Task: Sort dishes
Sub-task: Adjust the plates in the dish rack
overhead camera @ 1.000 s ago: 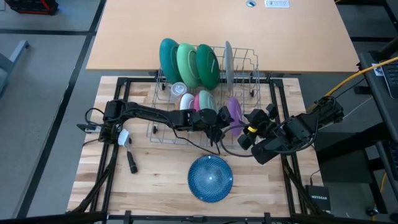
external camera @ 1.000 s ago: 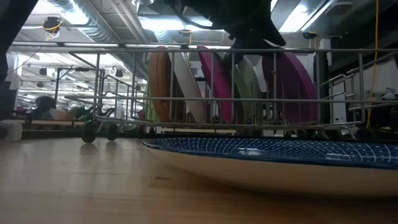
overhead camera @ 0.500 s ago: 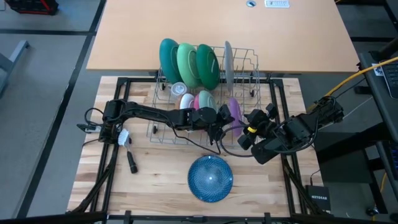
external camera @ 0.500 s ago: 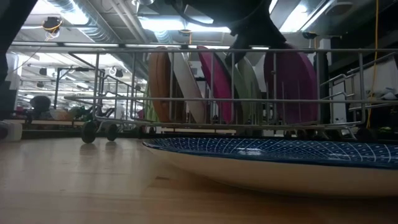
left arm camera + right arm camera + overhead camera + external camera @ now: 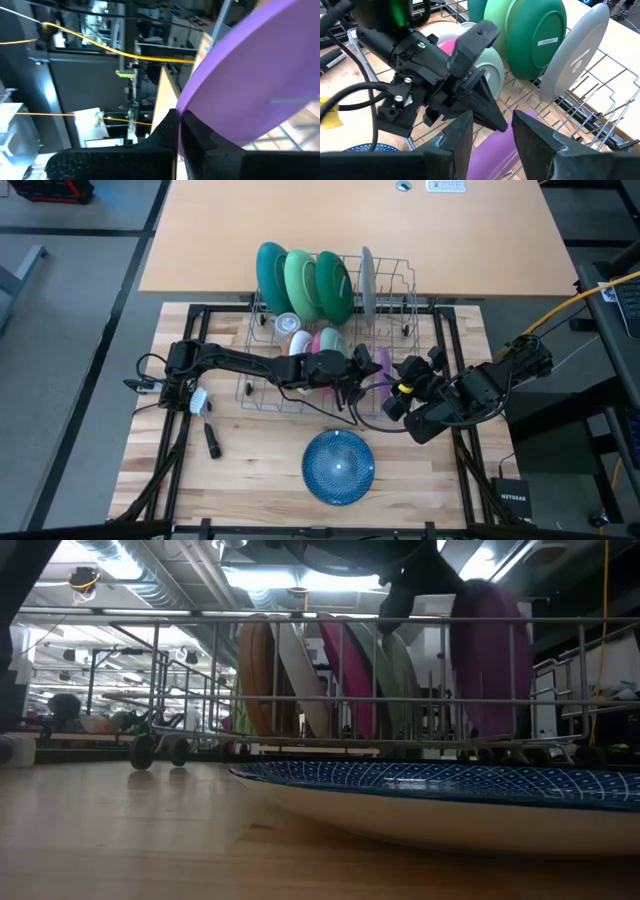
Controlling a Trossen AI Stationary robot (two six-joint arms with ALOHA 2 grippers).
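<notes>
Seemingly raised, purple plate (image 5: 381, 363) clamped by left gripper (image 5: 362, 364), over rack (image 5: 400, 285).

The plate in my left pincer (image 5: 372, 366) is plain purple (image 5: 383, 362). Beside it stand a pink plate (image 5: 325, 340), a pale green one (image 5: 490, 70), a white one (image 5: 300, 342) and what looks tan (image 5: 255, 675). On my table lies a blue plate (image 5: 338, 467) with a fine white grid.

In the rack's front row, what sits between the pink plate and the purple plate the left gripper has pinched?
A pale green plate stands between the pink plate and the purple plate held by the left gripper; the low view shows it best.
</notes>
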